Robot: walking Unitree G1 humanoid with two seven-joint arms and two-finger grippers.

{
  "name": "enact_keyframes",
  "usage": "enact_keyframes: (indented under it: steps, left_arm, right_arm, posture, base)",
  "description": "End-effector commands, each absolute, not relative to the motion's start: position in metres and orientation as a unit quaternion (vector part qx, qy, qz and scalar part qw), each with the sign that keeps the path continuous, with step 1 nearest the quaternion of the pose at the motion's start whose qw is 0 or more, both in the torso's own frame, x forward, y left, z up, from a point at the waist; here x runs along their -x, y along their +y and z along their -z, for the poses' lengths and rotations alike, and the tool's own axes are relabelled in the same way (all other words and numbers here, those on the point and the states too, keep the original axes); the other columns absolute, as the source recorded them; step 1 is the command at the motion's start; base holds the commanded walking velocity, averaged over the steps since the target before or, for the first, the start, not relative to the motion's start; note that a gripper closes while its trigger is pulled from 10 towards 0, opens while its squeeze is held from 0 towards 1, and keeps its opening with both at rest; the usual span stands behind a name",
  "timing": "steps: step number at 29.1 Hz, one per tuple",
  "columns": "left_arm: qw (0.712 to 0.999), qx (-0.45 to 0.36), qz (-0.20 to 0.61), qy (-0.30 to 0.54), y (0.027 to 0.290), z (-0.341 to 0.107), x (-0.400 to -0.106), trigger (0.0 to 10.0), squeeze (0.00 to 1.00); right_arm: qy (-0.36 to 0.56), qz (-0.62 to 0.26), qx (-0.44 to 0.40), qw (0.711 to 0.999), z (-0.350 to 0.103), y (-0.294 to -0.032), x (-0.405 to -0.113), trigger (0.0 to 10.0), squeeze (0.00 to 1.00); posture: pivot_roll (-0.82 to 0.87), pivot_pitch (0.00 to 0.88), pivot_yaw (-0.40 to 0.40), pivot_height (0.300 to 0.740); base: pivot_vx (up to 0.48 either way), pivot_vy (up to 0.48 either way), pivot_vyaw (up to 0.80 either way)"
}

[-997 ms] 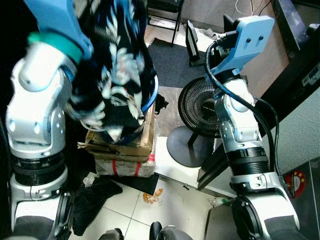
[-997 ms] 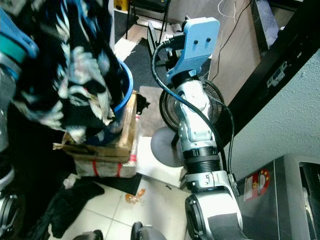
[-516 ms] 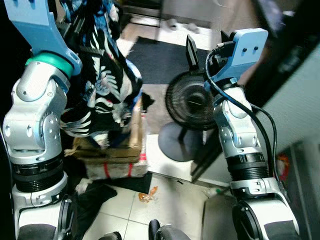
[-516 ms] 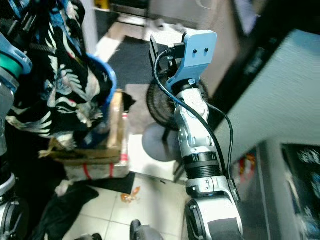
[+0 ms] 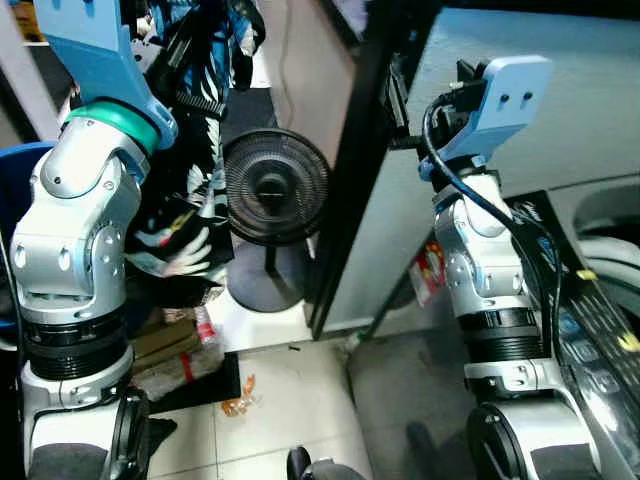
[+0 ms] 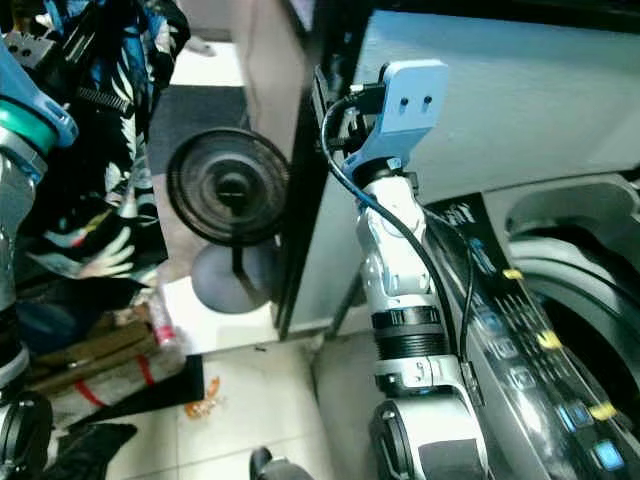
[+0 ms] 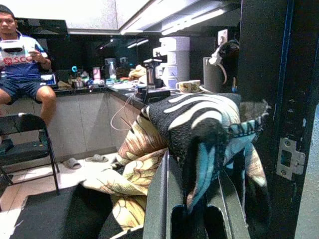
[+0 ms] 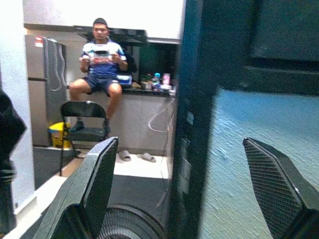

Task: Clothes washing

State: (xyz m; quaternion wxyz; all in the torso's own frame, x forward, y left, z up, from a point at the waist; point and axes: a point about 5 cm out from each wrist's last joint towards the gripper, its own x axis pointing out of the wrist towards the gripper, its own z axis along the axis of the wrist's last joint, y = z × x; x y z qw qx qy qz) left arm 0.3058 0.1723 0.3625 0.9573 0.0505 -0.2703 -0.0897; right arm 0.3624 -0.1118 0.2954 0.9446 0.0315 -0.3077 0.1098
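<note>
Left gripper is up high at approx 10 o'clock in the head views, fingers clamped on the dark floral garment, w/ cloth bunched between and over both fingers in the left wrist view. It's held that high presumably so the long hanging cloth clears the floor and the clutter below: blue basket at 9 o'clock, cardboard boxes at 7 o'clock. Garment drapes down past the left forearm, just beside the black floor fan near 11–12 o'clock; they may touch, can't tell. A dark door frame runs down the centre, w/ a pale wall right of it. Right gripper is raised at approx 1 o'clock, fingers spread wide and holding nothing, prob kept up and out of the way, ready to help feed cloth. Washing machine sits at 3–4 o'clock, its drum opening partly in view, control panel along the front edge. Judgement: garment is mid-carry toward the washer, not yet over the drum. A person sits in the far room, well apart.
</note>
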Motion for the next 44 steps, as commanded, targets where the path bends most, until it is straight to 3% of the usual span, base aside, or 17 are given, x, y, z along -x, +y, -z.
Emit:
enact_keyframes:
  steps: [1,44]
  left_arm:
    - [0.954,-0.054,0.103,-0.278,0.167,-0.364,-0.304,10.0,0.00]
    - [0.954,-0.054,0.100,-0.278,0.167,-0.363,-0.306,10.0,0.00]
  right_arm:
    - [-0.315,-0.099,-0.031,0.944,-0.299,-0.118,-0.361,10.0,0.00]
    - [-0.323,-0.102,-0.063,0.939,-0.309,-0.117,-0.360,10.0,0.00]
  posture:
    - [0.11,0.070,-0.039,0.740]
    - [0.11,0.063,-0.042,0.740]
  base:
    - [0.000,0.000,-0.80]
    - [0.000,0.000,-0.80]
